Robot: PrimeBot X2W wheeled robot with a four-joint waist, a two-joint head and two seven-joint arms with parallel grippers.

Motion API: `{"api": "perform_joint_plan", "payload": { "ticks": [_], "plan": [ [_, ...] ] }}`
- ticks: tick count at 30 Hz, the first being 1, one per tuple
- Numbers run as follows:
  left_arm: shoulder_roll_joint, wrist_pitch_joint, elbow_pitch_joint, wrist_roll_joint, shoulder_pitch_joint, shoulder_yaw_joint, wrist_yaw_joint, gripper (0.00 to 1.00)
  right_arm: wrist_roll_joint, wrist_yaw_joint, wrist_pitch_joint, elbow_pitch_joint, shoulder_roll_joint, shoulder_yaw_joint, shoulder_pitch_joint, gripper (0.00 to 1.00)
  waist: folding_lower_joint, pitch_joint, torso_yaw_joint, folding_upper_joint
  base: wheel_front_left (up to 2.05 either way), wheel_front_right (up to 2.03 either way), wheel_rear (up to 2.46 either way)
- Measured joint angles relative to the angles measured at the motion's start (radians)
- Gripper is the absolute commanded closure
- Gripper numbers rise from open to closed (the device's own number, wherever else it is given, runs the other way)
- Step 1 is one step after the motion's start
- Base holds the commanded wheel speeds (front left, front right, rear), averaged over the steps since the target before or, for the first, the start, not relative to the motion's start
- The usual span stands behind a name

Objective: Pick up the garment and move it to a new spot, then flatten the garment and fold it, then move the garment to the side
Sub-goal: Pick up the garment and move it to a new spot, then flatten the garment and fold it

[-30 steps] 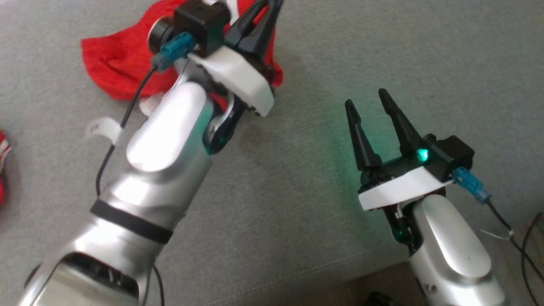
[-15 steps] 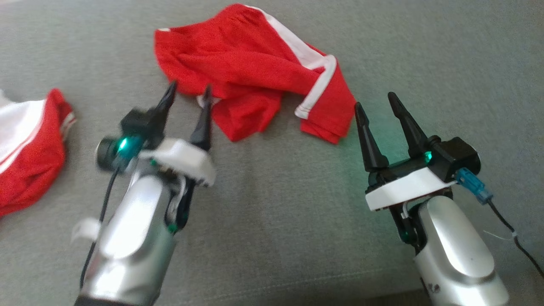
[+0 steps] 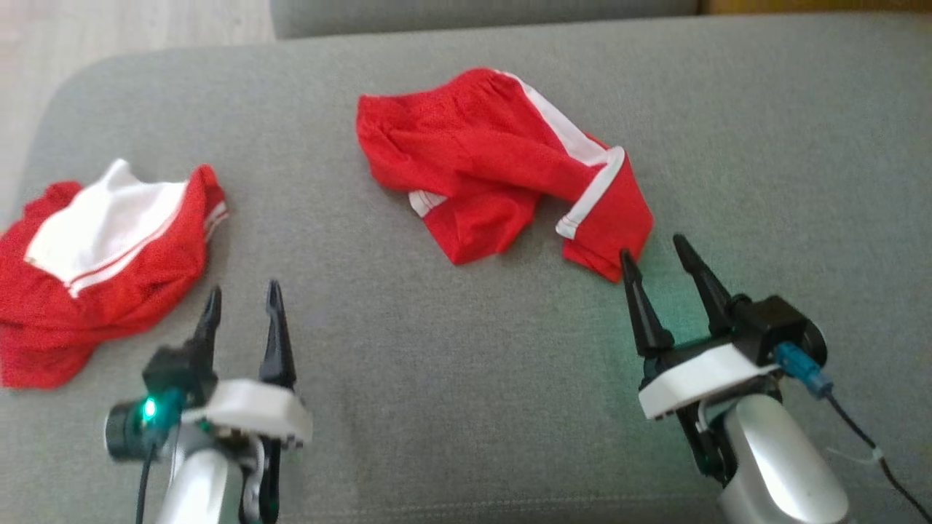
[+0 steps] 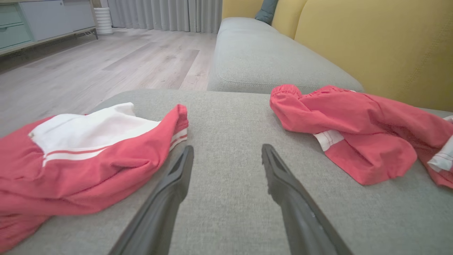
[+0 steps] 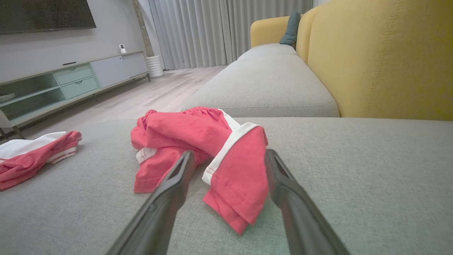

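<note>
Garment (image 3: pixel 495 175): red shorts with a white side stripe and white hem trim, crumpled on the grey sofa seat (image 3: pixel 466 378), unfolded and not flat. Head view puts it around 12 o'clock of frame centre, waistband end toward 11 o'clock. One leg is flopped out toward 4 o'clock, and that leg's hem corner ends just beside the right end effector (image 3: pixel 653 249). That one sits at 4 o'clock with its fingers apart and nothing in them, tips pointing roughly 12 o'clock at the hem. In the right wrist view the white-trimmed leg lies in line with the gap between the two fingers; I can't tell whether the tips touch the cloth. Left end effector (image 3: pixel 243 290) is at 7 o'clock, fingers apart, empty, over bare seat fabric and well apart from the garment. A green light (image 3: pixel 151 409) shows on its wrist housing. Second red garment (image 3: pixel 109 255), with a white panel and thin white stripes, is bunched at 9 o'clock near the seat's left edge. In the left wrist view its striped hem is just beside the left finger, while the task garment is off at 3 o'clock, with plain seat between the fingers. Yellow backrest (image 5: pixel 389 53) runs along the seat's far side in the right wrist view. Wood floor (image 4: pixel 106 60) lies beyond the seat's end in the left wrist view.
</note>
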Motion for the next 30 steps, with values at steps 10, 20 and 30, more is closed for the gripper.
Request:
{"api": "perform_joint_plan", "payload": {
  "ticks": [10,20,30],
  "plan": [
    [-0.009,0.000,-0.039,0.037,0.131,0.021,-0.002,0.00,0.000,0.000,0.000,0.022,0.000,-0.003,0.059,0.00,0.0000,-0.071,0.027,0.0000,0.00,0.00,0.00],
    [-0.011,0.000,-0.044,0.016,0.118,-0.030,-0.009,0.00,-0.011,0.000,0.000,0.057,0.000,-0.008,0.051,0.00,0.0000,-0.052,0.072,0.0000,0.00,0.00,0.00],
    [-0.011,0.000,-0.040,-0.010,0.077,-0.119,-0.018,0.00,-0.044,0.000,0.000,0.184,0.001,-0.087,-0.092,0.00,0.0000,0.008,0.185,0.0000,0.00,0.00,0.00]
  ]
}}
